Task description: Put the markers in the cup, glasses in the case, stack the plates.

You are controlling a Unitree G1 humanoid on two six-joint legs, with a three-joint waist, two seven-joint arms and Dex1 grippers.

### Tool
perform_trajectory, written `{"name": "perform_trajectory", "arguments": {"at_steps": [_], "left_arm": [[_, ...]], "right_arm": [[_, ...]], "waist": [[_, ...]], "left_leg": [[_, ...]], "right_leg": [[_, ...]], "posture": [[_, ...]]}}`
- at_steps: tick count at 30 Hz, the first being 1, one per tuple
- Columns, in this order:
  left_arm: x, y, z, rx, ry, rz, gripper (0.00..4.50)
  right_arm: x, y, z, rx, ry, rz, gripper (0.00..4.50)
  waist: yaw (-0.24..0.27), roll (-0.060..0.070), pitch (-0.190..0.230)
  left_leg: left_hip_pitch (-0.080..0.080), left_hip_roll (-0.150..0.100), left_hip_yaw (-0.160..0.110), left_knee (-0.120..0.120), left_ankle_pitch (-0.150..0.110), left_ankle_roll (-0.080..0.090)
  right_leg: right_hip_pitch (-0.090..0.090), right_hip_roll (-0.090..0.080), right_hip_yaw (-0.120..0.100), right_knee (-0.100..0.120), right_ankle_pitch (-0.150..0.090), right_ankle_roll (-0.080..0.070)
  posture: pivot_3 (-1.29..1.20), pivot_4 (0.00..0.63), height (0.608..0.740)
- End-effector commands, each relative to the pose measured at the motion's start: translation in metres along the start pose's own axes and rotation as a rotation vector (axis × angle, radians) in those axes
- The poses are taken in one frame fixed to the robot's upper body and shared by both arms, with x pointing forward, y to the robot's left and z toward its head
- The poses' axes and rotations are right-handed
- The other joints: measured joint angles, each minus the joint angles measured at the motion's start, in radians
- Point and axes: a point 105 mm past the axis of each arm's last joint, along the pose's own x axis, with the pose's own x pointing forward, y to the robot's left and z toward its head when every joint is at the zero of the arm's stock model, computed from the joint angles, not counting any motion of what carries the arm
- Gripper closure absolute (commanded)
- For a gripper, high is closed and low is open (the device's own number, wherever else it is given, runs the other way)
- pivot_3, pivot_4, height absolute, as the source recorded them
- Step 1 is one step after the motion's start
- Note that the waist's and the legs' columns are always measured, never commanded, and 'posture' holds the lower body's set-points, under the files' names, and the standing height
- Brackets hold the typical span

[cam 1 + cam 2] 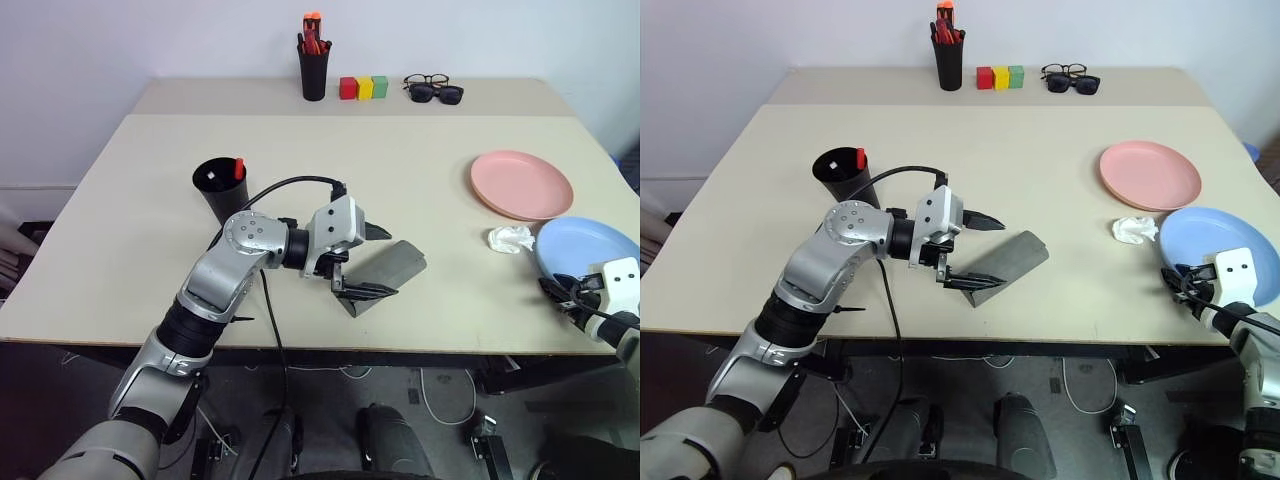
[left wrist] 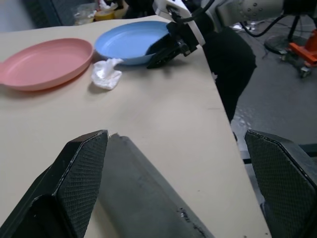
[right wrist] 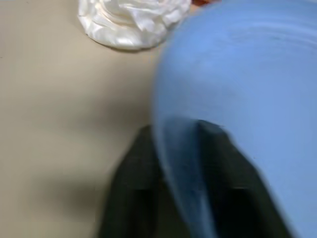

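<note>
Two black fingers of the right gripper pinch the blue plate's near rim; advise a level lift onto the pink plate beyond, while the left gripper gapes empty over the case.

Both head cameras look forward and down over the whole desk. The left wrist camera faces across the desk toward the blue plate; the right wrist camera sits close against that plate's rim.
</note>
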Motion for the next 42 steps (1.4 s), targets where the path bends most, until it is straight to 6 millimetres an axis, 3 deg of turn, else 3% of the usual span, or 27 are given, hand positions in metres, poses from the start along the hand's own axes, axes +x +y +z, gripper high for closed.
{"name": "perform_trajectory", "arguments": {"at_steps": [1, 7, 12, 20, 26, 29, 36, 42], "left_arm": [[-0.002, 0.002, 0.007, 0.034, -0.027, 0.017, 0.00], [0.000, 0.008, 0.005, 0.014, -0.035, 0.078, 0.00], [0.002, 0.015, 0.002, -0.018, -0.034, 0.155, 0.00], [-0.002, 0.024, -0.007, -0.082, -0.026, 0.296, 0.00], [-0.009, 0.024, -0.009, -0.109, -0.014, 0.358, 0.00], [-0.012, 0.022, -0.010, -0.119, -0.009, 0.371, 0.00], [-0.011, 0.020, -0.012, -0.127, -0.001, 0.377, 0.00], [-0.009, 0.016, -0.010, -0.133, -0.019, 0.326, 0.00]], "right_arm": [[-0.002, -0.013, 0.012, -0.093, -0.009, -0.078, 4.33], [0.006, -0.035, 0.080, -0.311, -0.155, -0.249, 4.33], [0.038, -0.034, 0.117, -0.378, -0.200, -0.218, 4.33], [0.091, -0.019, 0.129, -0.454, -0.119, -0.148, 4.33], [0.110, 0.003, 0.137, -0.484, -0.122, -0.092, 4.33], [0.116, 0.016, 0.138, -0.477, -0.130, -0.044, 3.50], [0.117, 0.019, 0.151, -0.453, -0.188, -0.054, 0.13], [0.097, 0.014, 0.168, -0.290, -0.287, 0.061, 0.13]], "waist": [[0.000, 0.000, 0.000], [-0.007, 0.000, 0.000], [-0.024, 0.001, 0.000], [-0.021, 0.001, 0.000], [-0.024, 0.001, 0.000], [-0.025, 0.001, 0.000], [-0.023, 0.001, 0.000], [-0.021, 0.001, 0.000]], "left_leg": [[0.000, 0.000, 0.000, 0.000, 0.000, 0.000], [0.000, 0.000, 0.000, 0.000, 0.000, 0.000], [0.000, 0.001, 0.001, -0.001, 0.000, 0.000], [-0.001, 0.000, 0.001, -0.002, 0.000, 0.000], [-0.002, 0.000, 0.001, -0.002, 0.000, -0.001], [-0.002, 0.000, 0.001, -0.002, 0.000, -0.001], [-0.002, 0.000, 0.001, -0.001, 0.000, -0.001], [-0.002, 0.000, 0.001, -0.002, 0.000, -0.001]], "right_leg": [[0.000, 0.000, 0.000, 0.000, 0.000, 0.000], [0.000, 0.000, 0.000, 0.000, 0.000, 0.000], [-0.002, 0.000, 0.001, 0.000, 0.000, 0.000], [-0.003, -0.001, 0.000, -0.001, 0.000, 0.000], [-0.004, -0.001, 0.000, -0.001, 0.000, 0.000], [-0.004, -0.001, 0.000, -0.001, 0.000, 0.000], [-0.004, -0.002, 0.000, -0.001, 0.000, 0.000], [-0.004, -0.001, 0.000, -0.001, 0.000, 0.000]], "posture": [[0.00, 0.150, 0.740], [0.00, 0.150, 0.740], [0.00, 0.150, 0.740], [0.00, 0.150, 0.740], [0.00, 0.150, 0.740], [0.00, 0.150, 0.740], [0.00, 0.150, 0.740], [0.00, 0.150, 0.740]]}}
